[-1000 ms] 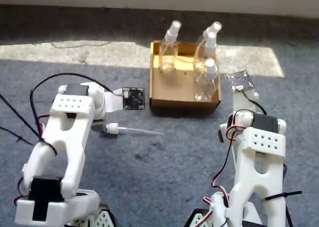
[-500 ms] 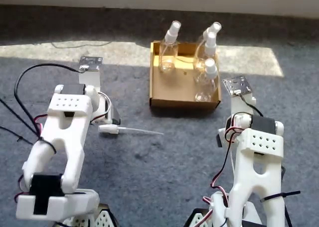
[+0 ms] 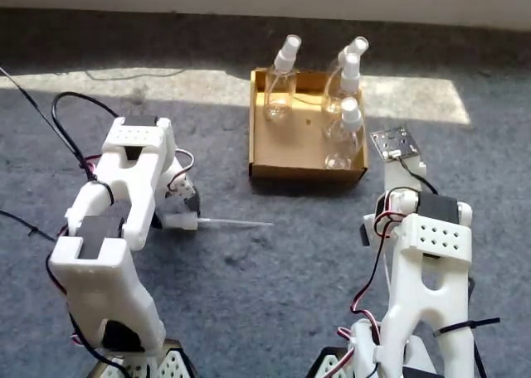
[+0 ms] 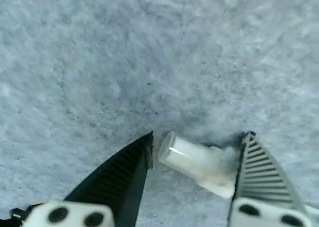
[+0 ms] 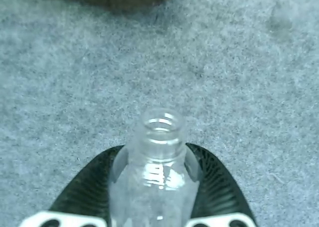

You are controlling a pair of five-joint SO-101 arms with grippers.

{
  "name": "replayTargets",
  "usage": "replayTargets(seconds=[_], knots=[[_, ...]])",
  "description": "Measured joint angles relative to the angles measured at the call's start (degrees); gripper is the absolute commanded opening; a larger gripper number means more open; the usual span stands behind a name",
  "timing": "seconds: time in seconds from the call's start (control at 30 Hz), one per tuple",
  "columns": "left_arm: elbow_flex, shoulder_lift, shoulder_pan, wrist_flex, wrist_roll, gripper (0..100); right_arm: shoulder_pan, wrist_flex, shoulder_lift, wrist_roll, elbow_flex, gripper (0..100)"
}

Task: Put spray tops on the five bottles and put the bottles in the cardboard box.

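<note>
A white spray top (image 4: 197, 162) lies on the grey carpet, its thin dip tube (image 3: 236, 223) pointing toward the right arm. My left gripper (image 4: 198, 137) is down over the spray top (image 3: 181, 221) and open, one finger on each side of it. My right gripper (image 5: 158, 160) is shut on a clear bottle (image 5: 159, 137) whose neck is bare and uncapped, held just above the carpet. The cardboard box (image 3: 259, 138) stands at the back centre. Several clear bottles with white spray tops (image 3: 344, 133) stand inside it.
The left arm (image 3: 124, 187) is folded forward at the table's left. The right arm (image 3: 423, 245) stands just right of the box, near its front corner. Black cables (image 3: 75, 138) loop beside the left arm. Open carpet lies between the arms.
My left arm turned its wrist and lowered its gripper down over the spray top, which slid slightly left. The right arm has hardly moved.
</note>
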State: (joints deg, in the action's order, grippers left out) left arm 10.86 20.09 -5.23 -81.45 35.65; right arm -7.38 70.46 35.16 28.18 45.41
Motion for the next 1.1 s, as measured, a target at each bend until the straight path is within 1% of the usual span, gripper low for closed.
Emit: replayTargets(seconds=[0.13, 0.23, 0.3, 0.37, 0.53, 0.67, 0.97, 1.1], knots=[[-6.2, 4.7, 0.0, -6.2, 0.0, 26, 0.0, 0.0, 0.0, 0.0, 0.0, 0.4], [-10.3, 7.5, 0.0, -12.2, -0.3, 26, 0.0, 0.0, 0.0, 0.0, 0.0, 0.4], [-12.1, 8.2, 0.0, -15.8, -1.8, 26, 0.0, 0.0, 0.0, 0.0, 0.0, 0.4], [-12.9, 8.2, 0.0, -17.5, -4.1, 26, 0.0, 0.0, 0.0, 0.0, 0.0, 0.4], [-11.7, 8.3, 2.1, -18.3, -7.9, 26, 0.0, 0.0, 0.0, 0.0, 0.0, 0.4], [-11.0, 8.3, 4.7, -18.4, -12.4, 26, 0.0, 0.0, 0.0, 0.0, 0.0, 0.4], [-10.4, 8.3, 8.7, -18.5, -13.4, 26, 0.0, 0.0, 0.0, 0.0, 0.0, 0.4], [-7.1, 8.3, 9.4, -18.2, -13.7, 25, 0.0, 0.0, 0.0, 0.0, 0.0, 0.4]])
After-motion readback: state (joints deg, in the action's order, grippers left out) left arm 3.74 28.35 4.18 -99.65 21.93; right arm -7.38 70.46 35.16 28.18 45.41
